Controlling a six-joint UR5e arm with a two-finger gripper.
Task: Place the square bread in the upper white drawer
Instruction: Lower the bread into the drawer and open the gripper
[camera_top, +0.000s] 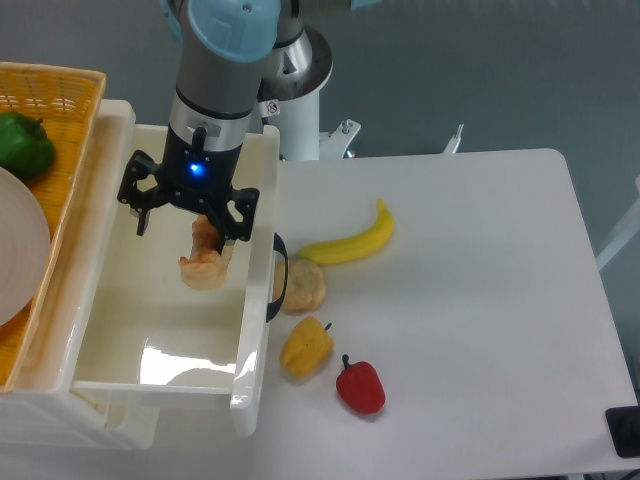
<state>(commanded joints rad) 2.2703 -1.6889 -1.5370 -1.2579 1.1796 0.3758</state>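
Observation:
My gripper (204, 236) hangs over the upper white drawer (110, 300), which is pulled out, its curved black handle (279, 276) facing the table. The gripper is open over the square bread (204, 264), a tan slice with a darker crust. The slice is on edge and its lower part is below the fingers, above the drawer floor near the right wall. Whether it touches the floor is hard to tell.
On the table right of the drawer lie a round tan bun (305, 285), a yellow pepper (305, 347), a red pepper (361, 386) and a banana (350, 240). A woven yellow basket (60, 90) at the left holds a green pepper (24, 143) and a white plate (18, 245).

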